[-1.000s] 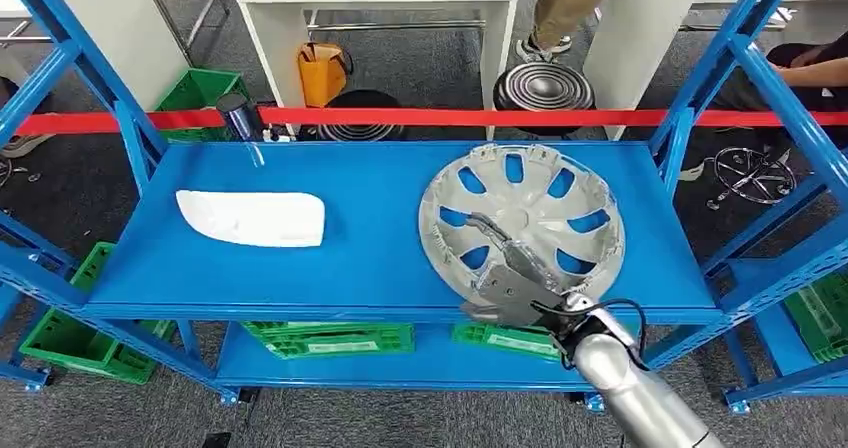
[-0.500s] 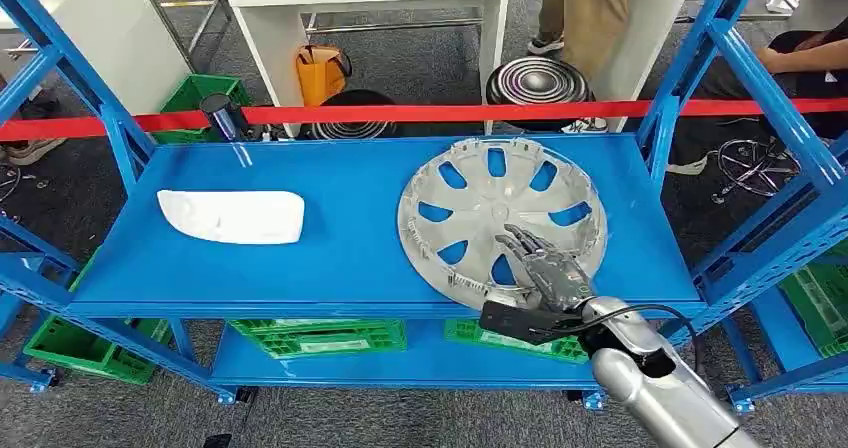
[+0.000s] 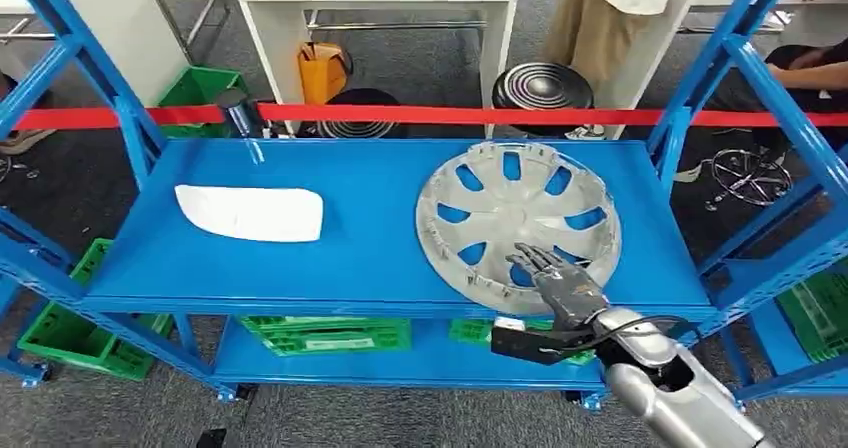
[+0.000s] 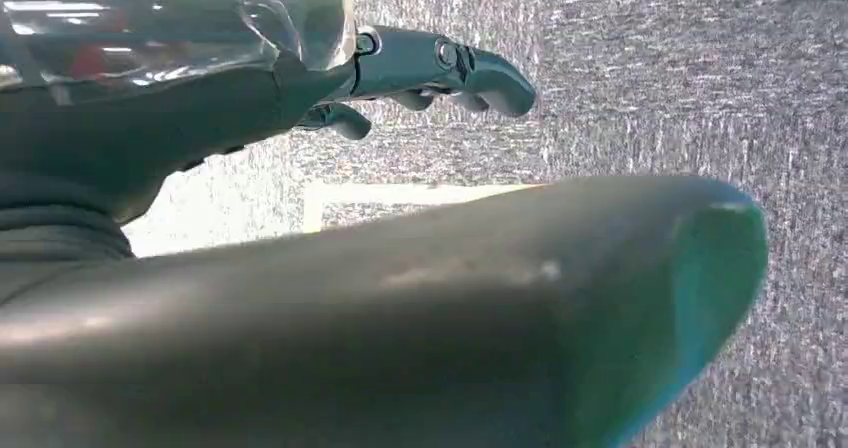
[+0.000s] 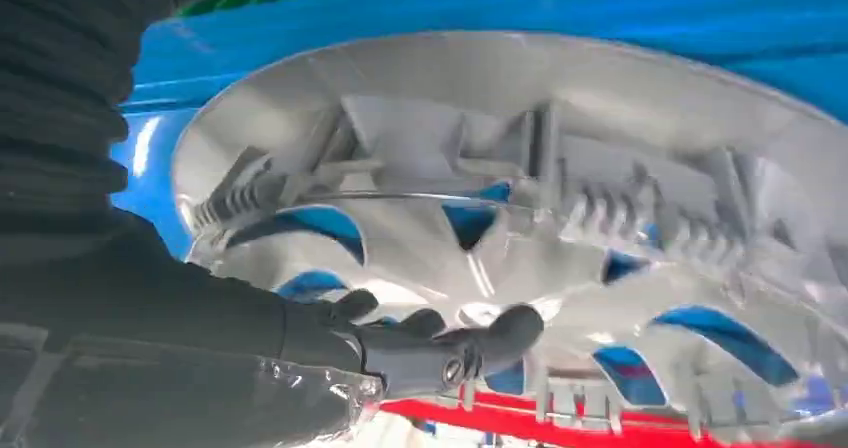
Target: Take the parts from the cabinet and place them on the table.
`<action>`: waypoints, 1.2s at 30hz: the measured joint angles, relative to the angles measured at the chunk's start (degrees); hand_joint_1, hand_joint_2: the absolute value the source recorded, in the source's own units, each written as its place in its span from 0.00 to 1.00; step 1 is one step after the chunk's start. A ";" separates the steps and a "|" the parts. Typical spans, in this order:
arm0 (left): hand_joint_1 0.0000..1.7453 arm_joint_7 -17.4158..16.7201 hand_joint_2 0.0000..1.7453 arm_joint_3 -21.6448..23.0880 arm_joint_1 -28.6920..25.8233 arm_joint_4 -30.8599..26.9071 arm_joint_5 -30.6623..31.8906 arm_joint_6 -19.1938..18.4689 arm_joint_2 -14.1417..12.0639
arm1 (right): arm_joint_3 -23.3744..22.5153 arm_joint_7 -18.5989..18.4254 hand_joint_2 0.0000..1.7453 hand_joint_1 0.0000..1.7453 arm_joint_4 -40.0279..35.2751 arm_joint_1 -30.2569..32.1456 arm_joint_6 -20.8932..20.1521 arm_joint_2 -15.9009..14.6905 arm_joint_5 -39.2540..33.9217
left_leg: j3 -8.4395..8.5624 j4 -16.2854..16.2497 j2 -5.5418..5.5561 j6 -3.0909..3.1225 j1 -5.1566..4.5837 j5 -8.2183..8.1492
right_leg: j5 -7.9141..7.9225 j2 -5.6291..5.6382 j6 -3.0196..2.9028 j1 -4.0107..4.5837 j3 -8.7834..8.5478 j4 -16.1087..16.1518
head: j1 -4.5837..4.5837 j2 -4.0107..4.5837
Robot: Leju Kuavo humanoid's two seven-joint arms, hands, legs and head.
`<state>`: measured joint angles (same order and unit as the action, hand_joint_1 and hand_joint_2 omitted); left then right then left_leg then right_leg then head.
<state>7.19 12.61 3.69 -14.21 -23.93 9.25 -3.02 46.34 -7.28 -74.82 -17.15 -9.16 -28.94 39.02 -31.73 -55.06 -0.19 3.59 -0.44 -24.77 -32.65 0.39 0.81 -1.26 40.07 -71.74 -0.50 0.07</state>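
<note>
Fingers of the right hand spread apart, reaching over the near rim of the silver hubcap and held above its inner face, gripping nothing as yet; probably set there to hook the rim for a lift. Hubcap lying hollow side up on the blue cabinet shelf, well apart from the white part. Left hand hanging over the floor, fingers loosely extended, holding nothing.
</note>
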 joint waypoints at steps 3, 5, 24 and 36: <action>0.00 -0.02 0.00 0.09 -0.01 0.00 -0.07 0.00 0.02 | 0.85 0.35 1.00 0.00 0.00 0.50 -1.33 -1.72 0.61 | -0.11 -0.13 0.09 -0.05 -0.13 -0.03 | 0.11 -0.04 1.25 -0.15 1.08 -2.38 | -0.02 0.00; 0.00 -0.02 0.00 0.13 0.16 0.00 -0.09 -0.02 0.02 | 1.22 0.72 1.00 0.00 -0.07 0.11 -2.23 -2.60 0.59 | -0.03 -0.55 0.15 -0.38 -0.03 -0.26 | 4.16 -0.20 2.49 -0.27 -4.16 7.72 | 0.00 0.00; 0.00 1.46 0.00 0.15 0.43 -0.37 -0.85 -0.37 -1.60 | 3.02 0.50 1.00 1.00 -0.59 -1.21 -4.31 -5.37 -1.66 | -0.29 -2.42 0.52 -3.93 1.53 -2.26 | 6.48 -0.04 0.81 -0.65 -7.37 14.33 | -0.13 0.00; 0.00 2.51 0.00 0.15 0.29 -0.52 -1.79 -0.33 -1.64 | 2.78 -0.39 1.00 1.00 -2.64 0.96 -1.29 -6.69 -0.09 | 0.56 -1.27 0.39 -1.17 0.28 -1.17 | 4.76 -0.32 1.56 -0.29 -6.00 10.48 | 0.20 0.00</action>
<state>9.70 12.76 3.98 -14.73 -25.73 8.92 -4.66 49.11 -7.67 -77.46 -16.18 -10.45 -35.63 38.92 -31.17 -56.33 0.20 2.42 -0.16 -25.94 -27.89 0.07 2.37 -1.55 34.07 -61.26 -0.31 0.07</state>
